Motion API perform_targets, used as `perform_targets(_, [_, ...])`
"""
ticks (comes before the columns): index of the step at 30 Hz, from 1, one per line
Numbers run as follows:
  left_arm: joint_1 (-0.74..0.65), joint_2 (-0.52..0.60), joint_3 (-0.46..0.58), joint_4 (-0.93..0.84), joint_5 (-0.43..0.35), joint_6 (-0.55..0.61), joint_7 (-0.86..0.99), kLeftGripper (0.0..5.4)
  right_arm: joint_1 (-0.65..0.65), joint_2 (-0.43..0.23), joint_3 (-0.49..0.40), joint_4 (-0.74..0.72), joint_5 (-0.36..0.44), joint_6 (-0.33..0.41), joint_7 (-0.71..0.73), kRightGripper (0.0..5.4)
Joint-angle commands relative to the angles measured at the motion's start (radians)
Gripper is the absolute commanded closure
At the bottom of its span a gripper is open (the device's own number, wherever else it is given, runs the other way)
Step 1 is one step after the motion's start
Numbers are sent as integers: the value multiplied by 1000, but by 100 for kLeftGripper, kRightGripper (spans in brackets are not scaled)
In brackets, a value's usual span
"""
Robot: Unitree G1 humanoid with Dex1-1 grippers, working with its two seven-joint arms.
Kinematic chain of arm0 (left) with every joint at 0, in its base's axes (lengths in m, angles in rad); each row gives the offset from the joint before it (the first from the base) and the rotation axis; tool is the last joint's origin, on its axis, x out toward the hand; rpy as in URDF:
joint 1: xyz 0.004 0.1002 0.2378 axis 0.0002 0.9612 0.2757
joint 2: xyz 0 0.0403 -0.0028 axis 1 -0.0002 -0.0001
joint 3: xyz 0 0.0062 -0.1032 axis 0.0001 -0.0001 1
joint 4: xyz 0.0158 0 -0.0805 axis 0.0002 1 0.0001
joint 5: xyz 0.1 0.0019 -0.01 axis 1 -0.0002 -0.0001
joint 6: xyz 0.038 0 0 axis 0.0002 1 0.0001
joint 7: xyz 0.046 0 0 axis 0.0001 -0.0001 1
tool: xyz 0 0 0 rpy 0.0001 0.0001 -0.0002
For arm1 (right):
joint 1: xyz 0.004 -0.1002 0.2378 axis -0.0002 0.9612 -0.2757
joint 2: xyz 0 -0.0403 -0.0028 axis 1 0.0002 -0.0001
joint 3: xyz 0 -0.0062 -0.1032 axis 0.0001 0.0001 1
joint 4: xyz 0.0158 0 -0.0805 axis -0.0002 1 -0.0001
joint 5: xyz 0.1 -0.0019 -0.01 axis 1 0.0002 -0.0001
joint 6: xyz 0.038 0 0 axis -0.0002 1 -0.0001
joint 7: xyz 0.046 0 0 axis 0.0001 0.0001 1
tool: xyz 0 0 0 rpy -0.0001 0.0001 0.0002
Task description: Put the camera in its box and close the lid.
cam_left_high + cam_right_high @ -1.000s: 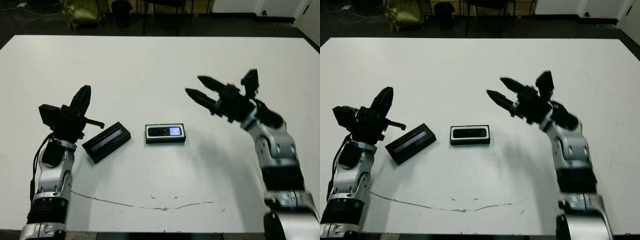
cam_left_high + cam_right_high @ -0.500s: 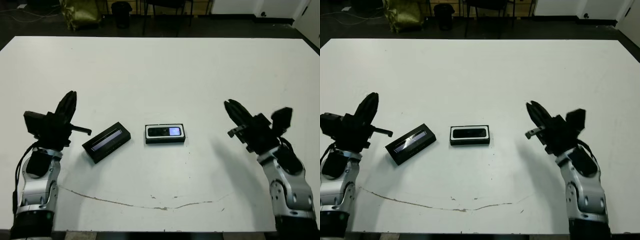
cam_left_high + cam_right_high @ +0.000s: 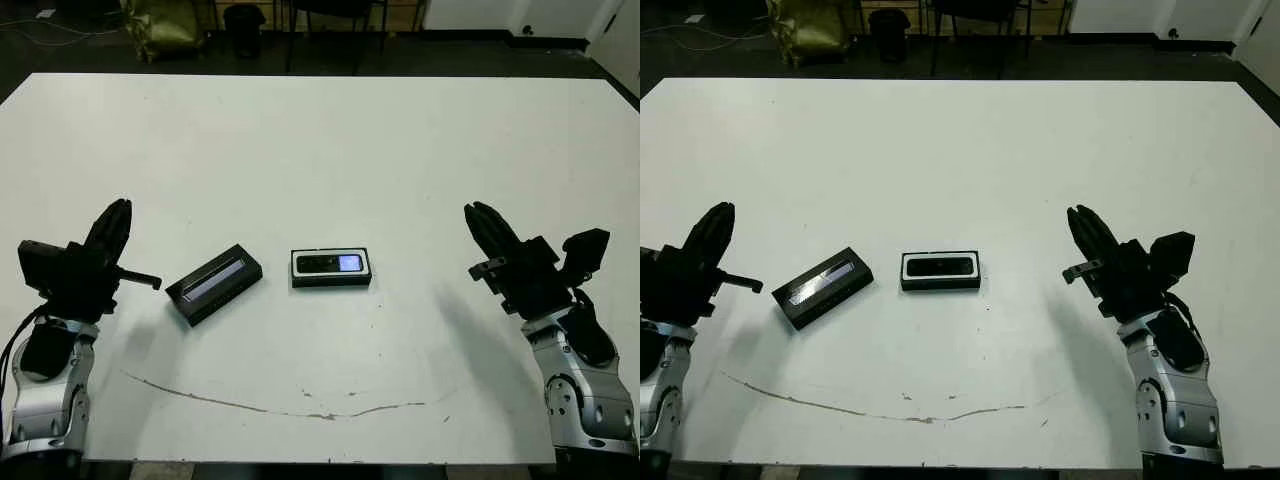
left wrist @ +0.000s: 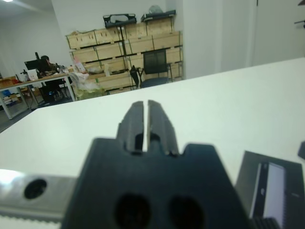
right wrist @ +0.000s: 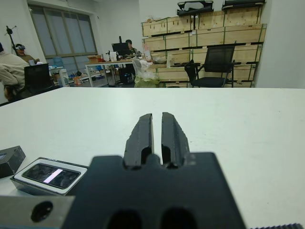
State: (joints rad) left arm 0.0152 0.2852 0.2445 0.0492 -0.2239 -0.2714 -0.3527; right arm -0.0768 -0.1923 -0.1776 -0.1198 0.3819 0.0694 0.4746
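L gripper (image 3: 112,225) sits at the table's (image 3: 320,130) left edge, well apart from everything else; wrist view shows its two fingers (image 4: 135,125) pressed nearly together w/ only a thin slit between, nothing held.

Next over, the lid (image 3: 213,284) lies flat on the table, stripe up, angled diagonally w/ its far end pointing toward table centre. It's off the box, just to its left, a small gap between the two; not touching.

Centre: box (image 3: 331,268) sits flat, long side running left-right. Camera (image 3: 330,264) is inside it, lying flat, pale bluish window at the right end, white lining showing as a rim around it. Box is uncovered. R wrist view shows the same: camera (image 5: 47,174) in the white-lined tray, lid corner (image 5: 9,160) just past it.

A thin brownish crack or mark (image 3: 290,408) runs across the table's near part, in front of the box.

R gripper (image 3: 488,232) is near the right side, well apart from the box, fingers (image 5: 141,138) close together w/ a narrow slit, empty, pointing across the table.

Beyond the table in wrist views: stacked crates (image 5: 209,28), a chair (image 5: 215,64), desks w/ people seated.
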Motion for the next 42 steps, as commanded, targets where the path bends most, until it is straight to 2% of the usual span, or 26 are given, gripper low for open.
perform_targets(1, [37,22,-6,-32,-49,66,-49,540,-9,-6,-10,34,18,-4,4,538])
perform_targets(4, [55,48,1,-87,-194,198,-152,540,-15,-14,-5,46,20,4,5,538])
perform_targets(6, [61,78,3,-106,-247,240,-223,531,-21,-15,-4,62,24,-5,17,539])
perform_targets(9, [67,140,-15,-112,-196,184,-316,480,-28,-14,-1,81,18,-19,23,540])
perform_targets(12, [30,183,-32,-25,-146,81,-409,411,-29,-17,2,89,5,-29,20,540])
perform_targets(19, [-11,215,-50,101,-106,-33,-499,240,-35,-15,2,115,13,-42,34,540])
perform_targets(25, [-17,212,-62,144,-71,-46,-487,95,-30,-20,6,100,11,-12,22,540])
perform_targets(29, [-30,218,-79,185,-81,-33,-524,3,-26,-25,11,94,-6,-13,11,540])
perform_targets(36, [-38,185,-107,219,-147,28,-591,3,-27,-22,15,102,-3,-17,11,540])
perform_targets(42, [-32,181,-83,181,-331,225,-699,3,-27,-17,21,106,-11,-14,2,540])
